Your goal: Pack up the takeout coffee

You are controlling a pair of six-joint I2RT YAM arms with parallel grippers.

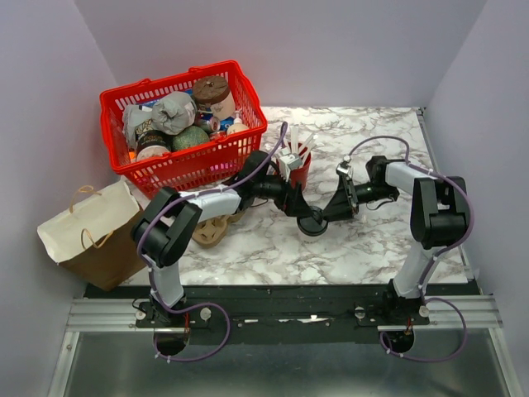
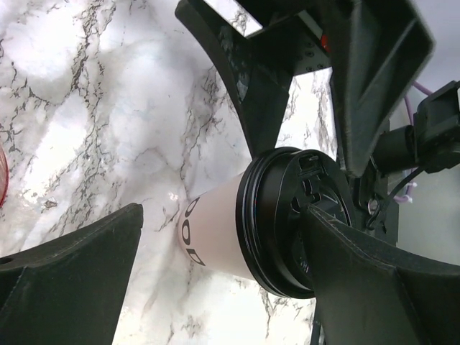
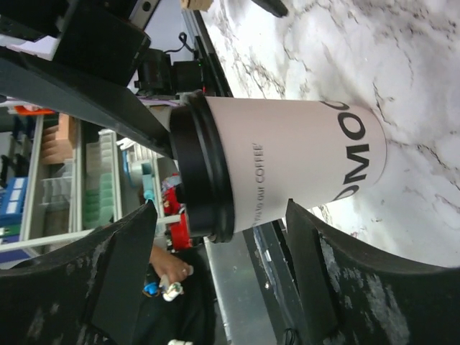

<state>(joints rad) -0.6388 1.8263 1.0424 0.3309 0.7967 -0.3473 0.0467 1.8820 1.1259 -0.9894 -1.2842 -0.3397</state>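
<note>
The takeout coffee (image 1: pixel 312 222), a cream-white paper cup (image 2: pixel 215 233) with a black lid (image 2: pixel 287 223), stands upright on the marble table between both grippers. My left gripper (image 2: pixel 223 215) is open wide around it. One of its fingers (image 2: pixel 374 287) lies over the lid's edge and the other one (image 2: pixel 65 280) is well off the cup wall. My right gripper (image 3: pixel 221 208) is open too. The cup (image 3: pixel 295 169) sits just past its fingertips, and one finger (image 3: pixel 345 280) is close to the cup's side. In the top view the left gripper (image 1: pixel 297 207) and right gripper (image 1: pixel 332 211) meet at the cup.
A red basket (image 1: pixel 248 124) full of groceries, with a brown-topped tub (image 1: pixel 211 89), stands at the back left. A red cup with white cutlery (image 1: pixel 297 165) is just behind the grippers. A brown paper bag (image 1: pixel 91 236) sits at the table's left edge. A round tan thing (image 1: pixel 211 231) lies by the left arm.
</note>
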